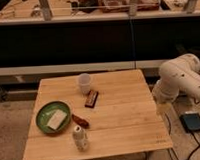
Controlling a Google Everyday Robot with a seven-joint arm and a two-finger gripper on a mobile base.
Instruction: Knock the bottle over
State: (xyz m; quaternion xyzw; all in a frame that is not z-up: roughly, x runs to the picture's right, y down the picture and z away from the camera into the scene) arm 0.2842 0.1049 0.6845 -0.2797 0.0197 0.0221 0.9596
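Where the white arm (181, 81) folds down beside the 3 o'clock edge of the desk (125, 113), you have the tool (165, 110), hanging well above desk height just off that edge. Tool state: you cannot tell from this view whether it is released or clenched. Clock reference: 12 o'clock = far edge of the desk, centre = middle of the desk top.

Working outward from the tool:
- Nearest is the dark flat bar (92, 98), slightly toward 10 o'clock of centre, lying flat.
- Just beyond it toward 11 o'clock stands the white cup (84, 83), upright, near the bar but apart from it.
- At about 8 o'clock you see a small reddish-brown item (79, 120), lying flat, just beside the green bowl (41, 113).
- That bowl sits at 9 o'clock near the left edge and holds a pale rectangular block (56, 119).

Task item, the bottle (79, 137): upright at about 7 o'clock, near the front edge, just in front of the reddish-brown item. It is well apart from the tool, with most of the desk's width between them.

On the floor at 4 o'clock of the arm lies a black flat box (193, 122).
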